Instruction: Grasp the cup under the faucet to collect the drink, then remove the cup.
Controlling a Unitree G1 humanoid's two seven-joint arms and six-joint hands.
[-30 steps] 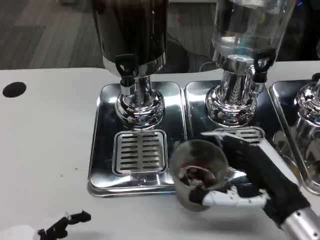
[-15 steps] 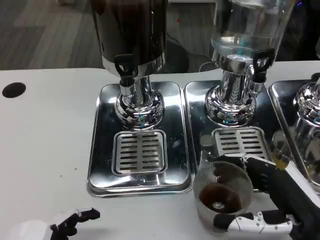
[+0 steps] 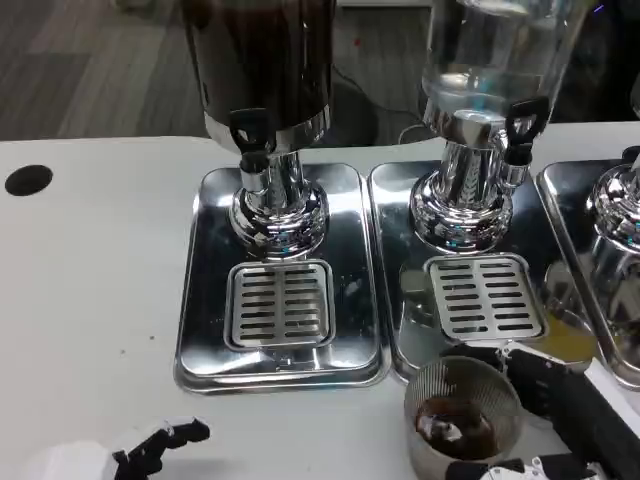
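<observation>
1. nearest me, my right hand [image 3: 560, 420] is wrapped around the cup [image 3: 462, 418] at the bottom right, dark fingers behind it and a white finger across its near side, so it is gripping the cup.
2. the cup is clear and ribbed with dark drink in the bottom; it sits just in front of the middle tray [image 3: 400, 330], off the grate [image 3: 485, 297].
3. at the bottom left my left hand [image 3: 150, 450] shows only its fingertips over the white table [image 3: 90, 290]; i cannot tell whether it is open or closed.
4. further back, the left tray [image 3: 205, 300] carries the dark dispenser [image 3: 265, 70] and its black faucet [image 3: 250, 130].
5. beside it, the clear dispenser [image 3: 495, 60] stands on the middle tray, with its own black faucet [image 3: 524, 122].
6. a dark round hole [image 3: 28, 179] lies at the far left of the table.
</observation>
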